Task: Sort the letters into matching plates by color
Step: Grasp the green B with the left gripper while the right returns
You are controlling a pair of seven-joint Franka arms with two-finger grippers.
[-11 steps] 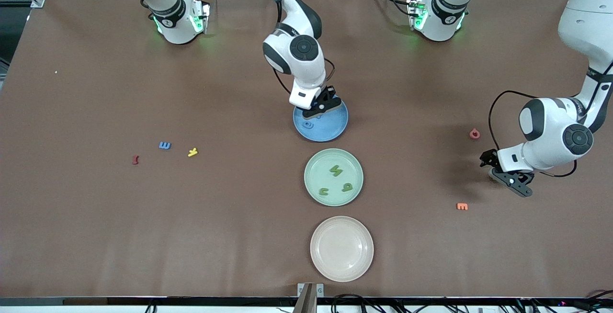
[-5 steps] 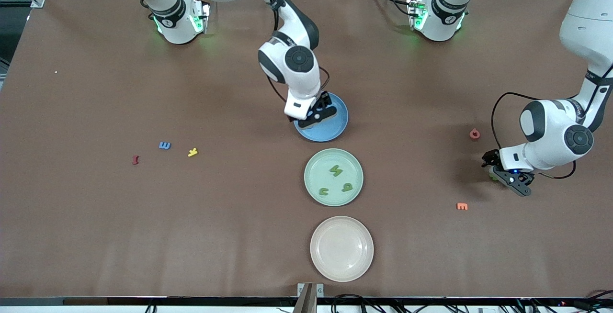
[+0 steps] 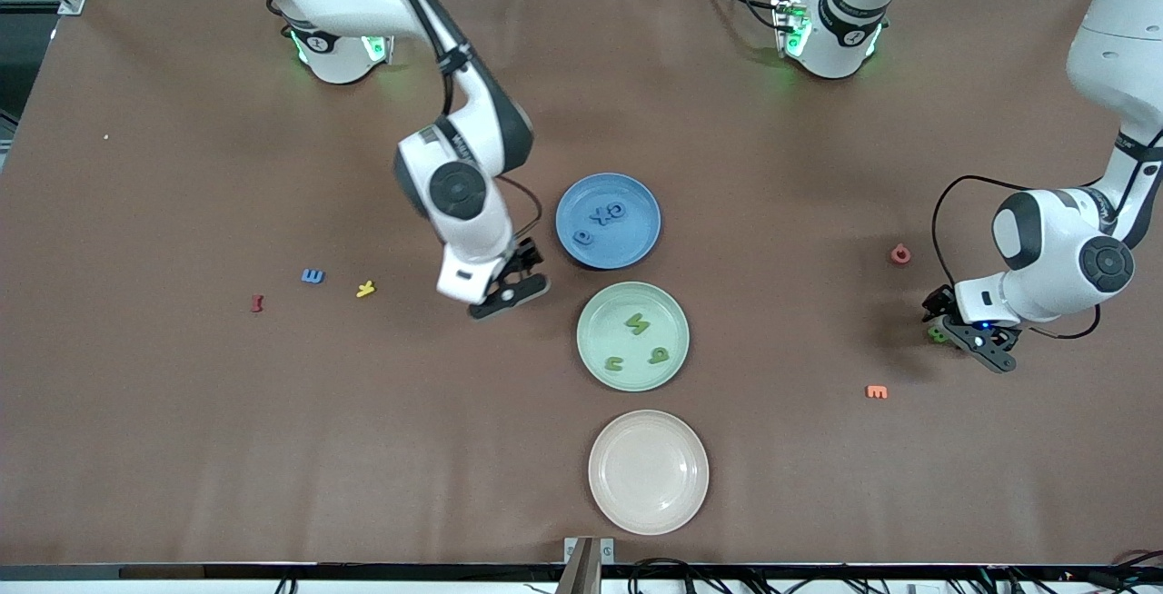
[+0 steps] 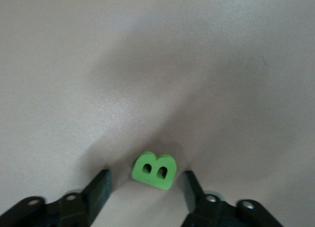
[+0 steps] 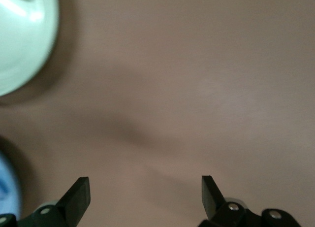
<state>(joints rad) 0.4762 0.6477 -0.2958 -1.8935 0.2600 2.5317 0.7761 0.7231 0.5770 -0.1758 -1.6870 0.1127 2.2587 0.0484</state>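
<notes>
From across the table, the blue plate (image 3: 608, 221) already carried three blue letters (image 3: 602, 214), and the green plate (image 3: 632, 336), nearer the camera, carried three green ones (image 3: 638, 324). The cream plate (image 3: 648, 471) nearest the camera sat bare. One blue letter E (image 3: 313, 276) lay out toward the right arm's end, beside a yellow letter (image 3: 365, 288) and a red one (image 3: 257, 303). The right gripper (image 3: 509, 290) hung over bare table just beside both plates, fingers spread, holding nothing. The left gripper (image 3: 965, 332) was down at the table toward the left arm's end, at a green letter B (image 3: 936, 333), with a red letter (image 3: 900, 254) and an orange one (image 3: 876, 391) nearby.

Through the left wrist camera, the green "B" (image 4: 154, 170) lay flat between the two fingers (image 4: 100, 188), which stood apart on either side without touching it. To my eye, the grip would go best if the fingers closed evenly on the letter's straight edges, low against the cloth, so the thin foam did not tip or squirt out.

The right wrist camera showed only brown cloth between its spread fingers (image 5: 78, 195), with plate rims at the edge. Besides the letters themselves, I could read no writing.
</notes>
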